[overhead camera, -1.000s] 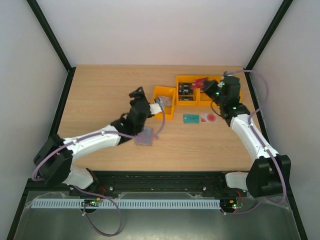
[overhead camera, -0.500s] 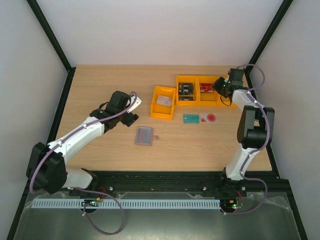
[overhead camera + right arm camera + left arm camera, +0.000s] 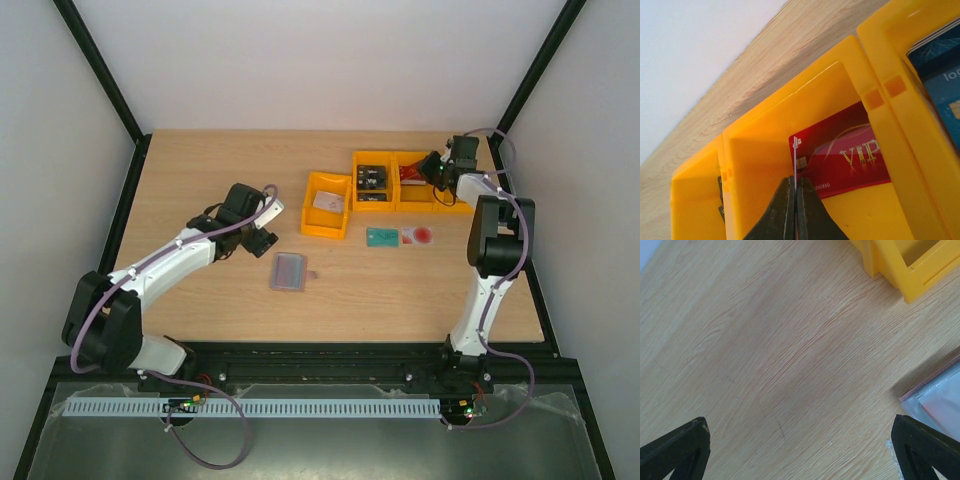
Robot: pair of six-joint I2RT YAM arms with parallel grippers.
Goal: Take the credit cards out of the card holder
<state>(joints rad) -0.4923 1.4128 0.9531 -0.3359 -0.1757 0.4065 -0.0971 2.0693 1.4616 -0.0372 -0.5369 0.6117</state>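
The card holder lies flat on the table, pinkish-rimmed with a grey-blue face; its corner shows at the right edge of the left wrist view. My left gripper is open and empty, just left of the holder, over bare wood. My right gripper hangs inside the third orange bin from the left and is shut on a thin card seen edge-on; I cannot tell its colour. A red VIP card lies in that bin. A red-and-white card lies on the table.
Four orange bins stand at the back: the left holds a light card, the second holds dark cards, the third holds the red card. A teal card lies beside the red-and-white one. A bin corner shows in the left wrist view.
My left gripper has drawn back left from the bin and holder, leaving the holder on the table. My right gripper has swung back and down into the third bin from the left.
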